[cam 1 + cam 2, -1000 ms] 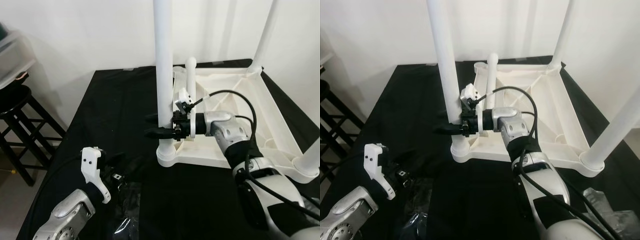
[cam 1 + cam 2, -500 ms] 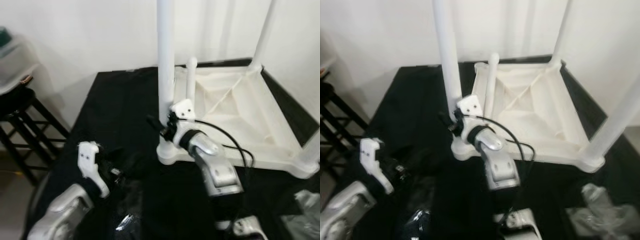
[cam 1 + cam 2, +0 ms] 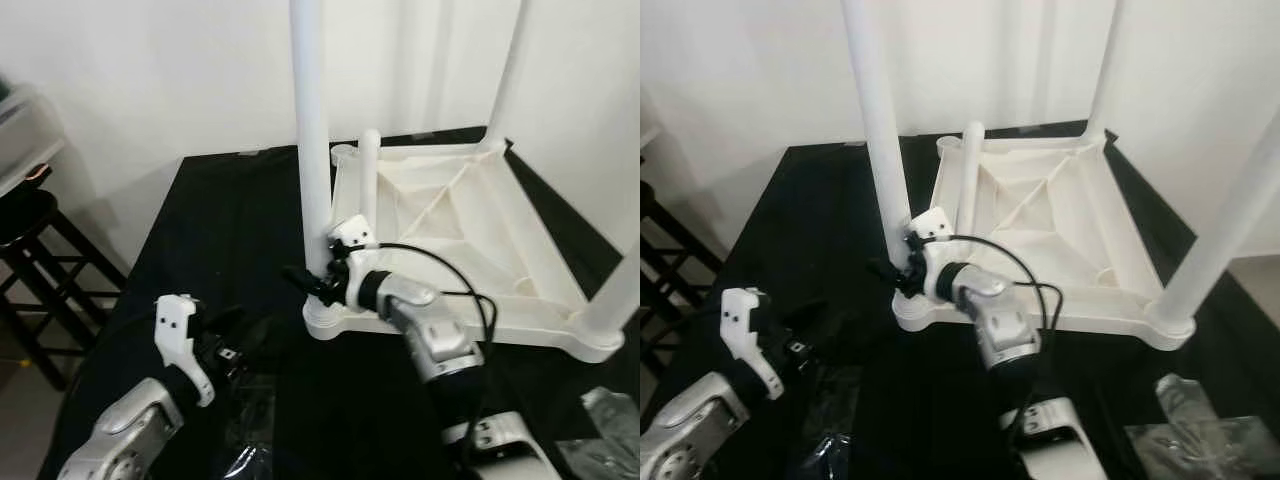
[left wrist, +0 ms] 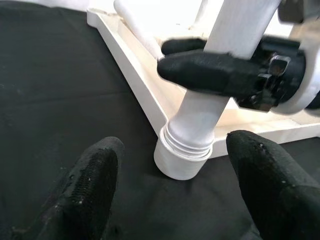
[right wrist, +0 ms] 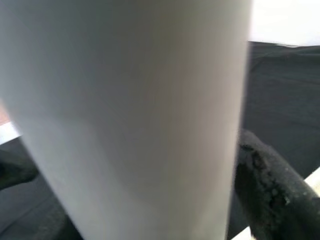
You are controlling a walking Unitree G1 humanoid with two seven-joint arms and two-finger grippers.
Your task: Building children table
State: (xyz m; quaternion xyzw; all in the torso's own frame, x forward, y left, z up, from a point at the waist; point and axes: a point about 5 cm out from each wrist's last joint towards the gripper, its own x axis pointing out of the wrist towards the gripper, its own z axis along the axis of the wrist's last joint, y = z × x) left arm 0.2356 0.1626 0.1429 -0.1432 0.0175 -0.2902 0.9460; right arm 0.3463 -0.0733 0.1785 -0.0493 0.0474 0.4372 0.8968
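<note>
Right gripper (image 3: 305, 282) has its black fingers (image 4: 210, 67) loosely around the lower part of a white table leg (image 3: 311, 140), just above the threaded collar where the leg meets the corner socket (image 4: 182, 157) of the upturned white tabletop (image 3: 470, 215). That tabletop lies upside down on a black cloth (image 3: 220, 220) covering the work surface, ribbed underside facing up. Its near left corner holds that leg, which stands upright; two more legs rise at the far corner (image 3: 508, 70) and the near right corner (image 3: 1225, 210). A fourth white leg (image 3: 369, 175) lies just behind the near left one, near the tabletop's far left corner.

Left gripper (image 3: 225, 340) sits low over the cloth, near the socket but apart from it, its two fingers (image 4: 95, 175) spread wide and holding nothing. Crumpled clear plastic wrap (image 3: 1200, 435) lies on the cloth at the near right. A black wooden stool (image 3: 35, 250) stands against the white wall to the robot's left.
</note>
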